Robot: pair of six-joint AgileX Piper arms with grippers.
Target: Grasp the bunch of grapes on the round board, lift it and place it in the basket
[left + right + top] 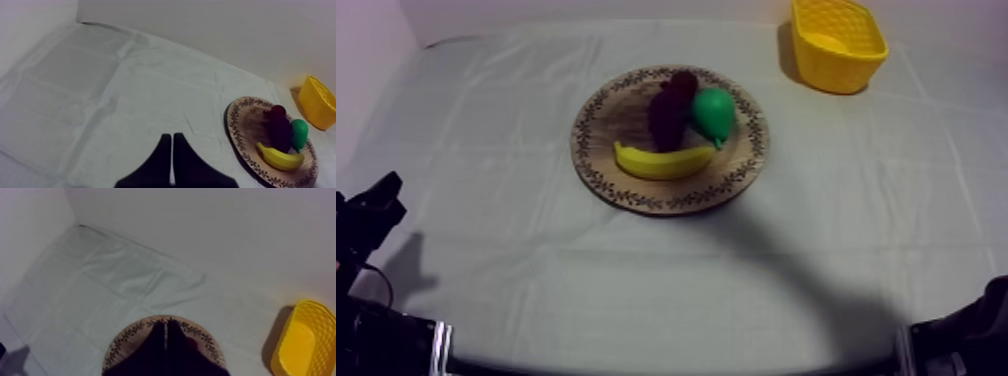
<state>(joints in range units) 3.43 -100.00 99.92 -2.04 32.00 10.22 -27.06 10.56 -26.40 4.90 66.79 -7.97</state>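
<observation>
Reaching stage, I judge: right claw [166,338] clenched empty over wooden board [120,343]; left claw [172,150] clenched empty over bare tabletop [100,100]. Spread right claw first, then straddle bunch of grapes [671,108] across its width. It lies mid-board, touching pear [716,112]; long axis near-to-far, far end leaning toward yellow basket [836,45].

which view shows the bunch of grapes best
The top view: the bunch of grapes lies in full sight on the wooden board, beside the pear. The left wrist view shows it farther off, partly behind the banana. In the right wrist view the right gripper, shut, stands in front of the board's middle.
</observation>
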